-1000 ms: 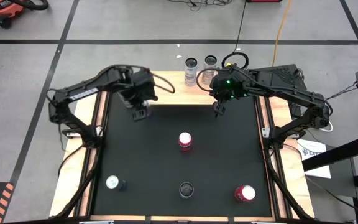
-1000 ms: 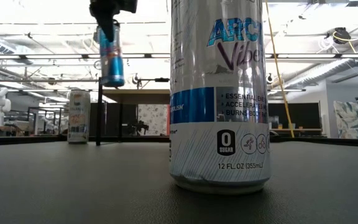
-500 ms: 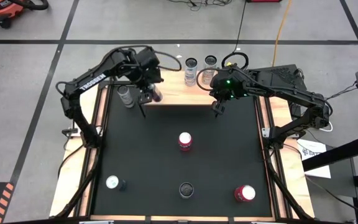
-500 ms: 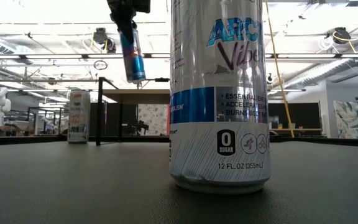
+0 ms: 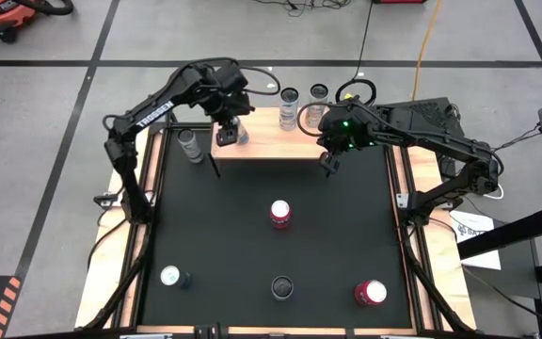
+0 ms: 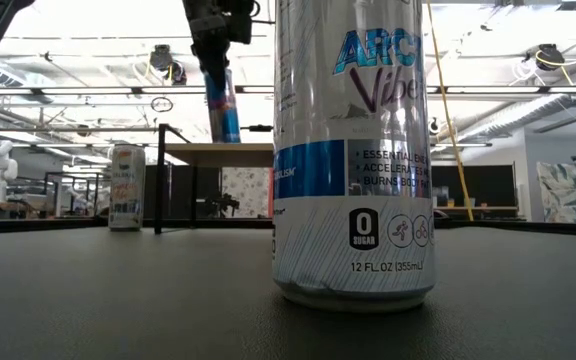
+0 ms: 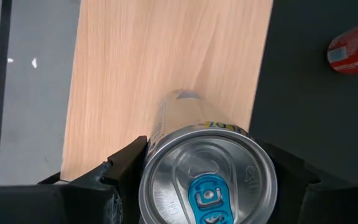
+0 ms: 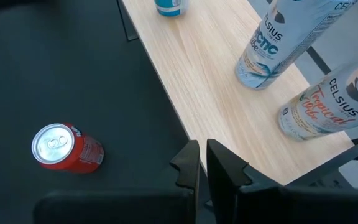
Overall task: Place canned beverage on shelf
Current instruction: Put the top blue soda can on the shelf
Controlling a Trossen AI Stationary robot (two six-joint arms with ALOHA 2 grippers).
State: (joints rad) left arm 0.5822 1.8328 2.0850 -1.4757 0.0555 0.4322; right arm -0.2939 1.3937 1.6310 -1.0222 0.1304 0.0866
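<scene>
A robotics lab or workshop: open ceiling trusses (image 6: 88, 90), taped concrete floor (image 5: 45, 94), cables (image 5: 422, 38), black bench (image 5: 271, 245).

A table (image 5: 346, 245) holds a shelf (image 5: 271, 144) along its far edge. Two cans (image 5: 303, 106) stand side by side on the shelf's far right part. The left gripper (image 5: 226, 135) holds a can (image 7: 205, 168) over the shelf's left end. The right gripper (image 5: 328, 169) hangs just in front of the shelf's right end. A can (image 5: 191, 146) stands just left of the shelf. One can (image 5: 279, 214) stands mid-table; three more line the near edge: left (image 5: 172, 277), centre (image 5: 281, 287), right (image 5: 370, 293).
</scene>
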